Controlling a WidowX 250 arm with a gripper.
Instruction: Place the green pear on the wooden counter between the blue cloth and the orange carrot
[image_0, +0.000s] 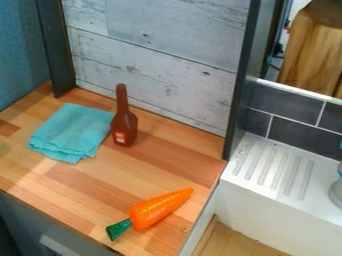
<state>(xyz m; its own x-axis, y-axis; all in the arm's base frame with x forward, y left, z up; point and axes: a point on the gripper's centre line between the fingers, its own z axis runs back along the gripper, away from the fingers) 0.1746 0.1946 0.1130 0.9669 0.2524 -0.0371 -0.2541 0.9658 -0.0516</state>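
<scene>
"Where's the carrot (160, 208)?"

"Lying on the wooden counter (93, 181), near the white sink (267, 212)."

"And past it?"

"A brown bottle (125, 125), upright, just beside the folded turquoise cloth (70, 131)."

"The jaws?"

"Can't tell how wide they are, or whether they've hold of anything."

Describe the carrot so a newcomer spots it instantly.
Find the wooden counter left of the white sink unit. Near its front right corner lies an orange carrot with a green top, pointing away from the upright brown bottle and folded turquoise cloth.
</scene>
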